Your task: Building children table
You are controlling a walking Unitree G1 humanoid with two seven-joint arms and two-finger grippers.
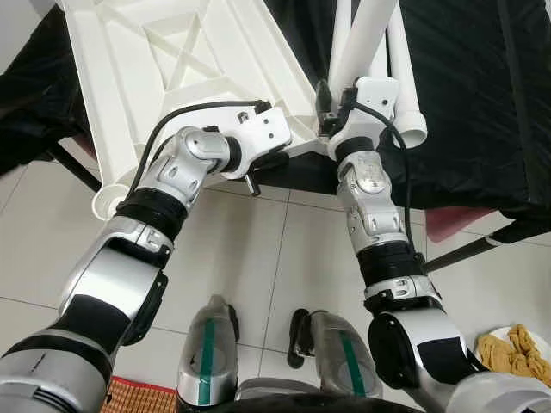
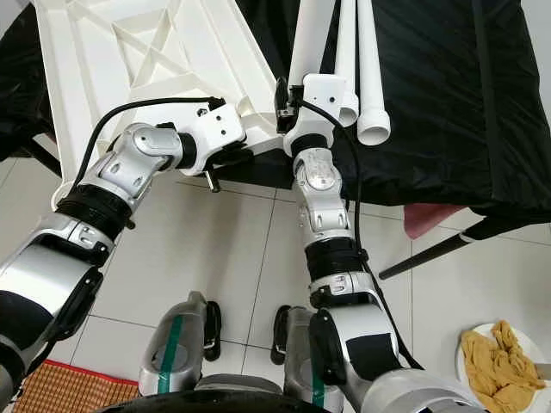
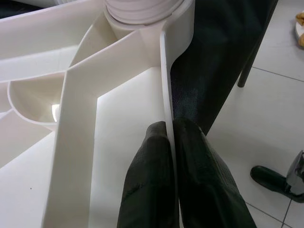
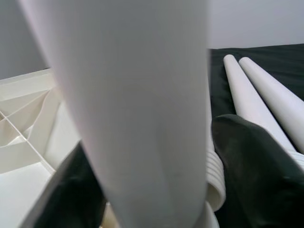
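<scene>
Leg fitting is judged in hand: the upturned white ribbed plastic tabletop (image 1: 172, 77), lying on the black-draped table (image 1: 482, 103), is pinched at its rim by the left gripper (image 3: 170, 137) fingers, while a white plastic tube leg (image 4: 142, 104), clamped between the right gripper (image 4: 156, 156) fingers at the tabletop's corner socket (image 3: 142, 9), likely needs pressing or twisting fully home next.

The two eye views look steeply down from the head, sharing the tabletop (image 1: 172, 69), legs (image 2: 366, 69) and tiled floor (image 1: 258, 258), while the left wrist view sits close along its fingers (image 3: 152, 190) at the tabletop's rim, and the right wrist view hugs one leg (image 4: 142, 95)
</scene>
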